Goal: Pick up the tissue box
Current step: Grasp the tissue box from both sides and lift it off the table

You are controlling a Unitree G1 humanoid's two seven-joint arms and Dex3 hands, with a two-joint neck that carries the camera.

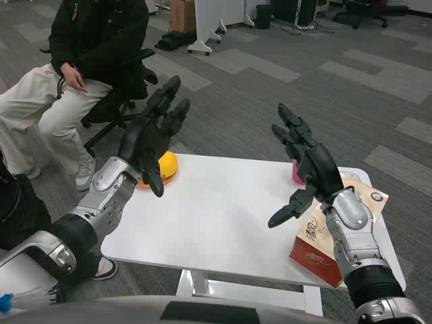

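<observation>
Both hands are up over the white bench (223, 216) and holding nothing. The left hand (154, 138) hovers above the far left corner with fingers spread, right over an orange-yellow thing (169, 164) sitting there. The right hand (305, 169) is also spread, fingers apart, thumb pointing down toward the bench. The tissue box (331, 243) sits at the right edge, partly hidden under the right forearm. A pink thing (296, 174) peeks out behind the right hand. A person (74, 67) sits in a chair off to the left.
</observation>
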